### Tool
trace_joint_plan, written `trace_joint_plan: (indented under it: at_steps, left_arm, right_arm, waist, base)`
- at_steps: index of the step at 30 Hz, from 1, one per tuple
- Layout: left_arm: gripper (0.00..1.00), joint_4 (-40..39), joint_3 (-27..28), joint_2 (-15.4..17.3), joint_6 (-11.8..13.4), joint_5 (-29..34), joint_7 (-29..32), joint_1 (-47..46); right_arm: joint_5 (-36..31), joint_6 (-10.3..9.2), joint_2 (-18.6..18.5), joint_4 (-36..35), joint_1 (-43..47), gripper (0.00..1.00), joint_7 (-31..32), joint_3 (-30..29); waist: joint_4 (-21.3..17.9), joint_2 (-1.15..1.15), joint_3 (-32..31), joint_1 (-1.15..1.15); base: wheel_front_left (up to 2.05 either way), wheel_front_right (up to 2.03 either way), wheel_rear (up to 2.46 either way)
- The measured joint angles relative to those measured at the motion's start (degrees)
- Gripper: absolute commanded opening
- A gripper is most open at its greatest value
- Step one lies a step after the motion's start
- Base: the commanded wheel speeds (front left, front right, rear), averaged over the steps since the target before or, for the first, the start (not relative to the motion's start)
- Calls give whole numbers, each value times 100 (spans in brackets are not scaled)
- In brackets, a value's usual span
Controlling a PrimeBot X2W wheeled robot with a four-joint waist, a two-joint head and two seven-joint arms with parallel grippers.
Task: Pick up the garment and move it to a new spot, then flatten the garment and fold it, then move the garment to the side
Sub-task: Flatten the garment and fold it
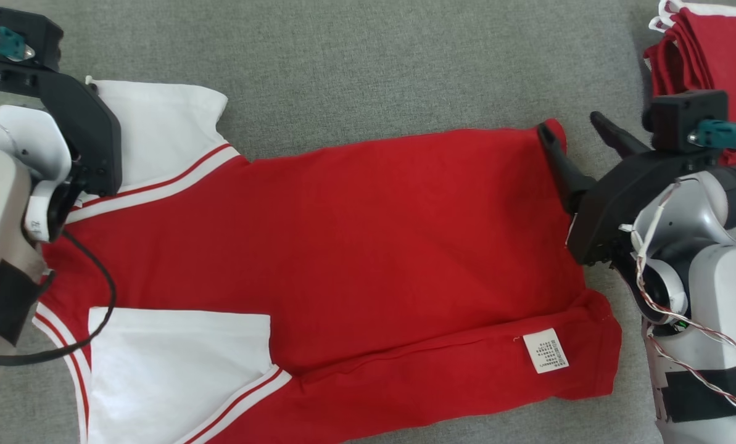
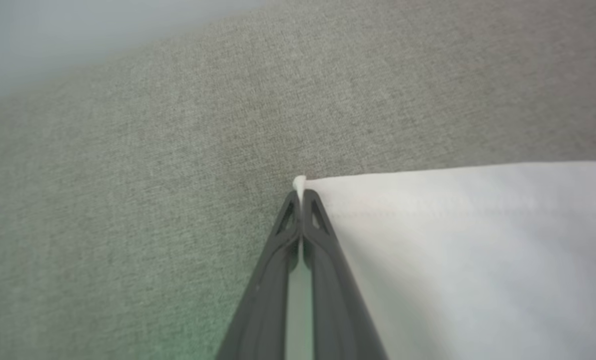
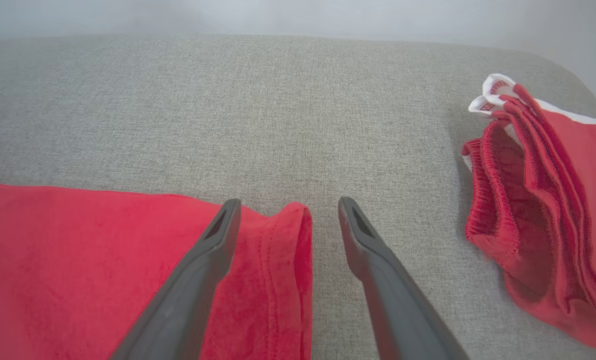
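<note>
Entry: fold step, grasp phase (judged).

- Grey fabric worktop (image 1: 374,55): carries everything.
- Garment (image 1: 374,246): lies flat across the centre of the head view, running 9 to 3 o'clock, plain red side up. One white sleeve (image 1: 158,123) sits at 10 o'clock. The edge from 5 to 7 o'clock is already turned over.
- Second red garment (image 1: 707,43): bunched at 1 o'clock, apart from the first but near your right arm.
- Right hand (image 3: 289,207): at 3 o'clock, fingers spread wide and holding nothing. One finger rests over the red hem corner, the other over bare worktop.
- Left hand (image 2: 300,197): at 10 o'clock, pinched closed on the very tip of the sleeve corner, with a sliver of white showing past the fingertips.
- Label (image 1: 545,350): white, at 5 o'clock on the turned edge.

Risks:
1. The left pinch is shallow, so the corner may slip out under any pull.
2. If you lift left before the right closes, the cloth will skew and the turned edge may undo.
3. The right hand may close on one layer or miss the hem entirely.
4. The left arm's black cable (image 1: 105,308) loops over the cloth and may drag it.
5. A right arm swing toward 1 o'clock may disturb the second garment.
</note>
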Motion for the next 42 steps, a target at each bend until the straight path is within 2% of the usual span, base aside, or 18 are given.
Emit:
trace_joint_plan:
  at_steps: [9, 19, 26, 27, 28, 29, 30, 31, 32, 33, 37, 42]
  left_arm:
    - [0, -280, 87, 145, 9, -144, 67, 49]
    - [0, -522, 102, 290, 75, -190, 129, 206]
    - [0, -647, 121, 311, 127, -281, 143, 226]
    - [0, -671, 122, 313, 143, -281, 141, 226]
    - [0, -689, 122, 313, 145, -281, 137, 226]
    - [0, -708, 122, 312, 158, -282, 136, 225]
    - [0, -719, 122, 312, 160, -286, 135, 225]
    - [0, -725, 122, 310, 160, -293, 131, 224]
    - [0, -728, 122, 310, 160, -299, 116, 224]
    - [0, -732, 122, 309, 160, -300, 110, 224]
    - [0, -744, 160, 303, 137, -349, -31, 226]
    - [0, -802, 350, 231, 40, -465, -639, 255]
  right_arm:
    - [-582, 0, -152, 218, -233, 100, 403, -105]
    - [-648, 0, -71, 342, -216, 100, 576, -125]
    - [-628, 0, -207, 728, -445, 100, 671, 112]
    - [-627, 0, -234, 781, -489, 85, 657, 135]
    - [-612, 0, -247, 851, -543, 54, 647, 179]
    - [-561, 0, -253, 913, -577, 54, 646, 215]
    - [-527, 0, -252, 959, -596, 37, 647, 252]
    - [-489, 0, -252, 1021, -615, 33, 666, 289]
    - [-465, 0, -260, 1067, -641, 7, 677, 311]
    - [-448, 0, -274, 1080, -673, 0, 675, 323]
    - [-434, 0, -311, 1094, -693, 0, 611, 300]
    - [-444, 0, -304, 1084, -697, 0, 390, 177]
  waist:
    - [22, 0, 75, 0]
    - [102, 0, 15, 0]
    - [135, 0, 55, 1]
    - [141, 0, 69, 1]
    - [148, 0, 83, 0]
    - [154, 0, 97, 1]
    - [161, 0, 108, 0]
    - [168, 0, 116, 0]
    - [174, 0, 123, 0]
    - [179, 0, 128, 0]
    - [201, 0, 118, 1]
    - [245, 0, 26, 1]
  base:
    - [0, 0, 0]
    - [0, 0, 0]
    - [0, 0, 0]
    - [0, 0, 0]
    - [0, 0, 0]
    - [0, 0, 0]
    - [0, 0, 0]
    - [0, 0, 0]
    - [0, 0, 0]
    - [0, 0, 0]
    - [0, 0, 0]
    - [0, 0, 0]
